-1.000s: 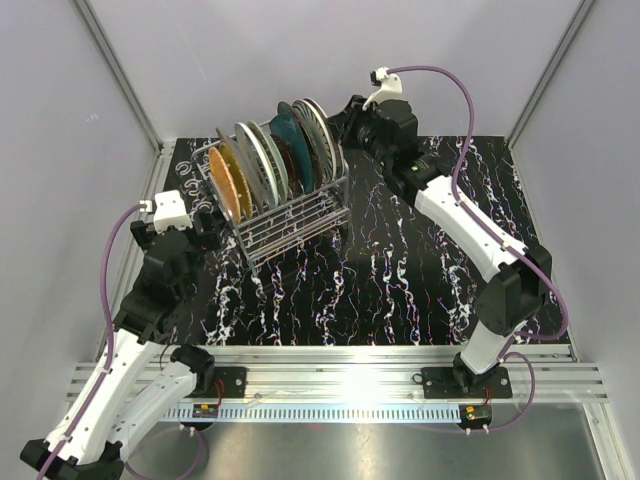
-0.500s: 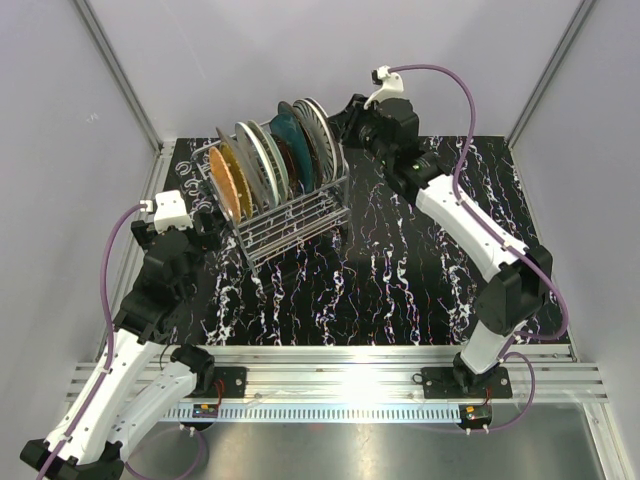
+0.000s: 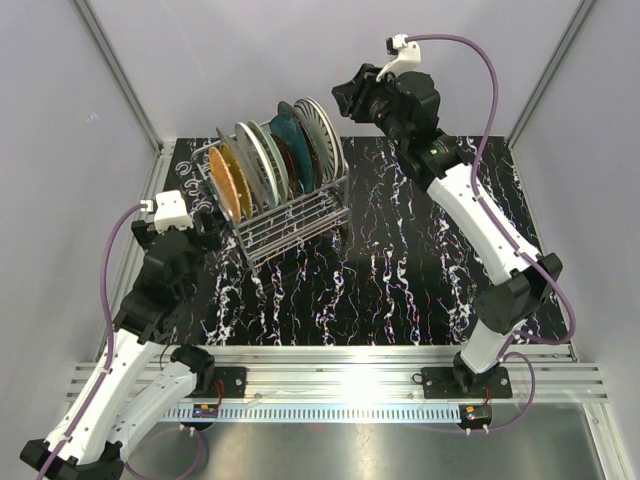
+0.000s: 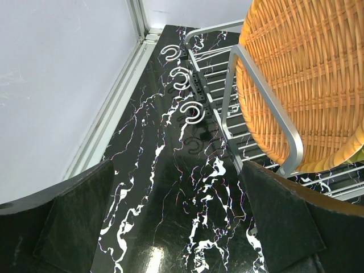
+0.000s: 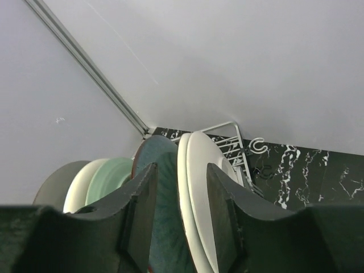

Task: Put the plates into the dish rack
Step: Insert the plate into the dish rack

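Dish rack (image 3: 296, 214) sits at the back left of the black marbled table (image 3: 410, 265), set at an angle. Plates stand upright on edge in it, side by side: orange woven plate (image 3: 228, 183) at the near-left end, teal plate (image 3: 287, 127) toward the far end, striped white plate (image 3: 322, 135) last in the row. Right gripper (image 3: 345, 100) hangs high above and just past the striped plate's end of the rack, touching nothing. Right wrist view: its fingers (image 5: 142, 199) stand partly apart with nothing gripped; down between them show the teal plate's rim and the plain back of the white plate, with a pale green plate (image 5: 116, 173) and a grey plate (image 5: 54, 185) further left. Left gripper (image 3: 205, 225) is at mid height over the table, just beside the rack's near-left end. Left wrist view: jaws spread wide and empty, bare tabletop between them; the orange woven plate leans against the rack's end rail (image 4: 233, 91) just ahead. Three white C-shaped hooks (image 4: 181, 77) line the rack's outer side
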### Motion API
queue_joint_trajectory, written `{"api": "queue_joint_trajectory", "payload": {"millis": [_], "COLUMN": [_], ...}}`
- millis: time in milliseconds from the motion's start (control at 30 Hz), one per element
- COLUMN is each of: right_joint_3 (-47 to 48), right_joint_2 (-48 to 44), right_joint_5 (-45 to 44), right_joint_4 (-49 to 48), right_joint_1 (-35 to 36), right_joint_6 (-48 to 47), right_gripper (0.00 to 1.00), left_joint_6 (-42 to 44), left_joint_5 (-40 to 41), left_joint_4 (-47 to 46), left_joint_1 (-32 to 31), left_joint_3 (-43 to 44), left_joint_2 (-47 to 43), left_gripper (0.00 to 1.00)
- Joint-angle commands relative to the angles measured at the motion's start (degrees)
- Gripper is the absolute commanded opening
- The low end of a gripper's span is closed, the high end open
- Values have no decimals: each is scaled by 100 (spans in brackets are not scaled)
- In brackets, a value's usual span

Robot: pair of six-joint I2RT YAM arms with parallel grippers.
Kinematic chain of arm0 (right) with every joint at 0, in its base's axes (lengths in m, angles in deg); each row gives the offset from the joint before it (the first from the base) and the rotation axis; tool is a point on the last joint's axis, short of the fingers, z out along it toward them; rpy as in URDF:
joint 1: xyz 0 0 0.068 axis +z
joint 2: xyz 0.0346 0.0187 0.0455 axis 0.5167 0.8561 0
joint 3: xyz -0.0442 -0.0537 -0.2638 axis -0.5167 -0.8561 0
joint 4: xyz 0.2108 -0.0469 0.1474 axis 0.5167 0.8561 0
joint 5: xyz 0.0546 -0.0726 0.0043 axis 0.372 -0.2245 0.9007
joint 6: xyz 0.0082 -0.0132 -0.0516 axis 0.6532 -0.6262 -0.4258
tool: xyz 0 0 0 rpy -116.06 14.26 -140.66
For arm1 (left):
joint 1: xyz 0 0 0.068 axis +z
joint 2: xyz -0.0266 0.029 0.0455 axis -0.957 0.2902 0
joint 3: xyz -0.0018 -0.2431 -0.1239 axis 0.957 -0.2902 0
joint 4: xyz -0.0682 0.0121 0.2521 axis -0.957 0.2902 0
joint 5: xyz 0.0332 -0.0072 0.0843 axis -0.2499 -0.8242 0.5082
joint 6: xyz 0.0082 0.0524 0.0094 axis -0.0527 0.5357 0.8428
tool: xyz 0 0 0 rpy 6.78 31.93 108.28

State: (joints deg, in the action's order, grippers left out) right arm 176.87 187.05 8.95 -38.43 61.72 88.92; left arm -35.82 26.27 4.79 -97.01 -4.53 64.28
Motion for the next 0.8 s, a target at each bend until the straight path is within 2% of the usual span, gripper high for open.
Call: {"api": "queue_joint_trajectory", "payload": {"millis": [0, 133, 367, 533, 600, 767], "right_joint_3": [-81, -741, -2349, -3254, -3727, -5029], "right_joint_2": [-325, -826, -2109, -3041, -3444, -4254], "right_joint_5": [-127, -268, -707, -1242, -1358, -1621], "right_joint_4": [90, -7, -113, 448, 555, 652], "right_joint_1": [-55, -125, -336, -380, -380, -398], "right_joint_6": [-181, -182, -199, -226, -120, 309], "right_gripper": [48, 63, 73, 80, 85, 89], "left_joint_6": [7, 7, -20, -63, -81, -143], "left_joint_5": [-18, 17, 105, 70, 26, 8], "left_joint_4": [-261, -270, -235, -182, -208, -191], "left_joint_1": [32, 32, 32, 32, 24, 24], "left_joint_3": [30, 30, 3, 12, -14, -67], "left_joint_2": [-61, -78, -228, -351, -412, -518], "left_gripper": [99, 99, 99, 99, 99, 99]}}
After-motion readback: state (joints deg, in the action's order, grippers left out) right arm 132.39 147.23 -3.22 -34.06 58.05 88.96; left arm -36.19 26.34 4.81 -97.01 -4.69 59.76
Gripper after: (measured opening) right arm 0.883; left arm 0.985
